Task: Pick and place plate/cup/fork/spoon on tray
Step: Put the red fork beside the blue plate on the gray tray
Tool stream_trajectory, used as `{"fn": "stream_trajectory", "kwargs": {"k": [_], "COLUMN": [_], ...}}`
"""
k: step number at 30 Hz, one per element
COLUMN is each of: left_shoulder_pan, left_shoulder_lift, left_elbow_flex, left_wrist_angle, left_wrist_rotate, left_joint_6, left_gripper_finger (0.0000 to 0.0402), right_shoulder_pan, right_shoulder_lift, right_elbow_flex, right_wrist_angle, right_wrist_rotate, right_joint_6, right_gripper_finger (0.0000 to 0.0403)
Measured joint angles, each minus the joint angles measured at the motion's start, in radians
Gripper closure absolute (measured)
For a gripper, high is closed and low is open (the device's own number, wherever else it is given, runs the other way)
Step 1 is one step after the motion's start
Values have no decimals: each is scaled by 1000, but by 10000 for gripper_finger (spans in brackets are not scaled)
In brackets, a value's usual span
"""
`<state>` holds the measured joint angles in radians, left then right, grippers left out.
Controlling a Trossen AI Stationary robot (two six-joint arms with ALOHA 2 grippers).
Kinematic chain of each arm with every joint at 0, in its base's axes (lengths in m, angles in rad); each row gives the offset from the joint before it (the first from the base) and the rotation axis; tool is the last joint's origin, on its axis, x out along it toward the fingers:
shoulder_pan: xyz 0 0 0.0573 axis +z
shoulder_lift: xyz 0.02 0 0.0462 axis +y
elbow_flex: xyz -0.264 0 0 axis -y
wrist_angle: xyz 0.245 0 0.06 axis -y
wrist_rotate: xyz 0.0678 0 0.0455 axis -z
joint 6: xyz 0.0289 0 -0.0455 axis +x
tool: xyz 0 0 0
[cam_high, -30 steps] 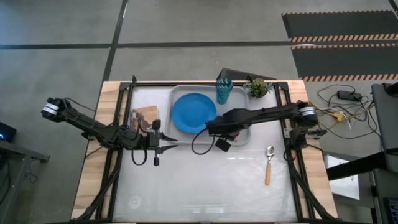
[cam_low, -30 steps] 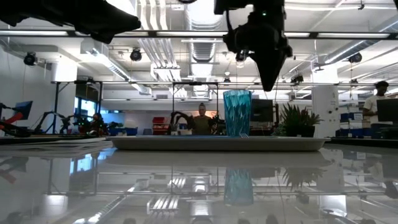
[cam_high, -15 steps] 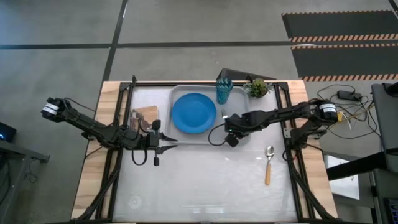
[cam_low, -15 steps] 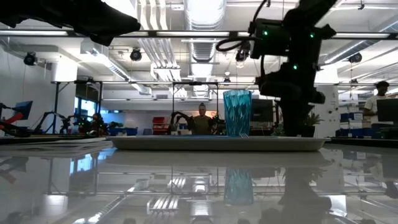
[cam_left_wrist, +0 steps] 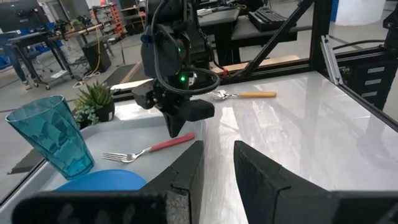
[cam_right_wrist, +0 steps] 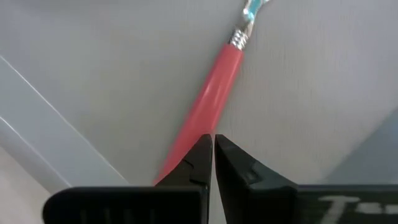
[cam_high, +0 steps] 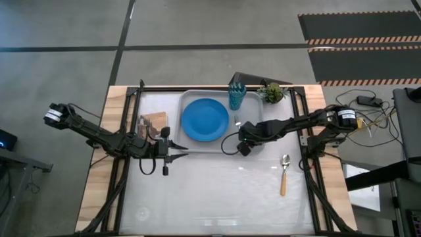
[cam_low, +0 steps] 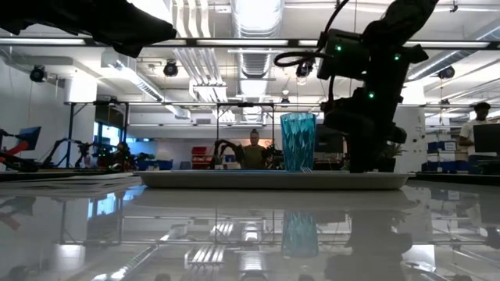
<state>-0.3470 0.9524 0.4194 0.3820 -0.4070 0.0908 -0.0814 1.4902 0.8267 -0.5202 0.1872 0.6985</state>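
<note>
The grey tray point(cam_high: 255, 141) lies at the table's far middle. On it are the blue plate point(cam_high: 205, 120), the teal cup point(cam_high: 237, 97) and the fork point(cam_left_wrist: 163, 145), which lies flat with its pink-red handle toward the near edge. My right gripper point(cam_right_wrist: 213, 142) is shut and points down over the fork's handle; it also shows in the left wrist view point(cam_left_wrist: 176, 129). The spoon point(cam_high: 284, 174) lies on the table to the right of and nearer than the tray. My left gripper point(cam_left_wrist: 214, 149) is open and empty, left of the tray point(cam_high: 177, 153). My right gripper has its shut fingertips point(cam_right_wrist: 202, 149) right over the fork's handle near its free end point(cam_right_wrist: 186, 140), coming from above and pointing down. I cannot tell whether they touch it. The fork lies flat on the tray floor.
A small green plant point(cam_high: 272, 92) stands at the tray's far right corner. A brown picture card point(cam_high: 154, 122) lies left of the tray by my left arm. Black frame rails run along the table's left and right sides. A person stands in the room beyond point(cam_low: 252, 150).
My right gripper has drawn back a little toward the table's right edge and come down from about the cup's height to the tray floor, over the fork's handle. The cup, plate and spoon have stayed in place.
</note>
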Motion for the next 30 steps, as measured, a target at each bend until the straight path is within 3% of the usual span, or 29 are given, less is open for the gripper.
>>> {"fn": "stream_trajectory", "kwargs": {"k": [5,17,30], "left_shoulder_pan": [0,0,0], "left_shoulder_lift": [0,0,0], "left_elbow_flex": [0,0,4], "left_wrist_angle": [1,2,2], "left_wrist_rotate": [-1,-3,-3], "left_joint_6": [1,-4,-5], "left_gripper_finger": [332,332,332], "right_shoulder_pan": [0,21,52], "right_shoulder_lift": [0,0,0], "right_elbow_flex": [-6,-34,-43], "right_wrist_angle": [9,52,213], "right_wrist_rotate": [50,49,44], "right_joint_6": [-2,37,42], "right_gripper_finger": [394,394,394]}}
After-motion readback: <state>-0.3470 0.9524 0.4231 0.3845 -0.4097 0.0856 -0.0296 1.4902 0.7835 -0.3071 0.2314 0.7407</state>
